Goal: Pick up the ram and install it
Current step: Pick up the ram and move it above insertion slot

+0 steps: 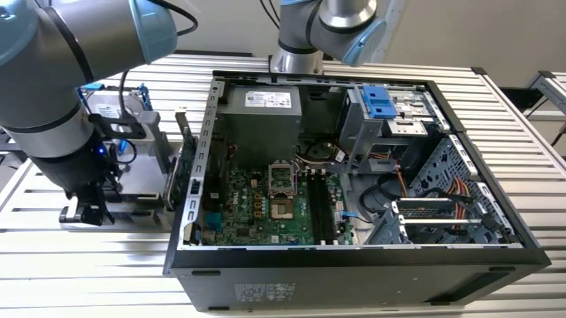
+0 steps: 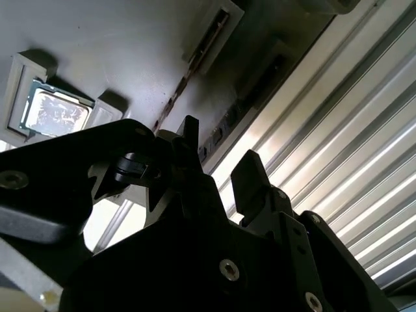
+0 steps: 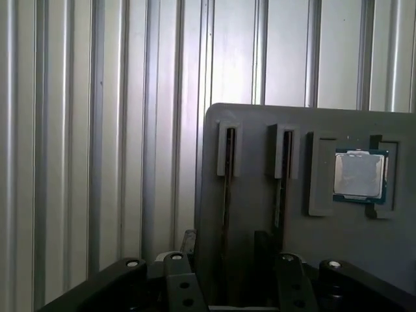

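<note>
In the first wrist view two thin dark ram sticks stand edge-on in slots of a grey holder plate [image 3: 260,273]. One ram [image 3: 227,188] runs straight down between my fingertips; the other ram [image 3: 280,185] is one slot over. My gripper [image 3: 226,246] is open, a finger on each side of the first stick, with a gap to it on both sides. The second wrist view gives the same ram [image 2: 188,75] as a thin edge leading toward the open gripper [image 2: 218,146]. In the exterior view the gripper [image 1: 89,213] hangs low over the holder, at the exterior view's left of the computer case.
A processor chip [image 3: 361,174] lies in a recess of the holder beside the sticks. The open computer case [image 1: 190,218] shows its motherboard with memory slots [image 1: 323,209]. A green expansion card [image 1: 187,175] stands between holder and case, and a silver hard drive [image 1: 111,106] behind the gripper. Ribbed metal table [image 1: 89,278] all round.
</note>
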`<state>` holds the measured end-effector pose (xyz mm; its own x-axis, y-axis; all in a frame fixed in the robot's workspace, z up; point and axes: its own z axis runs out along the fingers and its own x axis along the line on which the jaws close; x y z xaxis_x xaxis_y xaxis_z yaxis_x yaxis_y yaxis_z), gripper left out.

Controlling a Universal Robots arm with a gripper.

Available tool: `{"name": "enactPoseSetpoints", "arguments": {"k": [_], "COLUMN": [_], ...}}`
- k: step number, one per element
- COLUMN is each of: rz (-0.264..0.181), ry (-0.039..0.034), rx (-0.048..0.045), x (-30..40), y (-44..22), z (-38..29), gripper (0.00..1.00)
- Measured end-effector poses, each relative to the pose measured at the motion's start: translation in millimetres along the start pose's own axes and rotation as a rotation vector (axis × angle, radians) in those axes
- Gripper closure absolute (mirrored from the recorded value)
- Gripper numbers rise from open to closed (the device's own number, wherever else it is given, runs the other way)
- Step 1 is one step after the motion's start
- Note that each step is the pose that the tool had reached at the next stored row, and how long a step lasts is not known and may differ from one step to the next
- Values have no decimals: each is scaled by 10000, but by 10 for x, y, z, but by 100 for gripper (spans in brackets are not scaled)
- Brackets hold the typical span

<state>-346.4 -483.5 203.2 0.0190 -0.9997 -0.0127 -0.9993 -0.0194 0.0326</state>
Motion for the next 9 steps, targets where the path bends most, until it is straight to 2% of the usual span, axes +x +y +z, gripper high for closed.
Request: {"name": "enactPoseSetpoints", "arguments": {"k": [9], "rz": [1], "ry": [2], "rx": [-2], "x": [1], "y": [-2], "z": [77], "gripper": [0]}}
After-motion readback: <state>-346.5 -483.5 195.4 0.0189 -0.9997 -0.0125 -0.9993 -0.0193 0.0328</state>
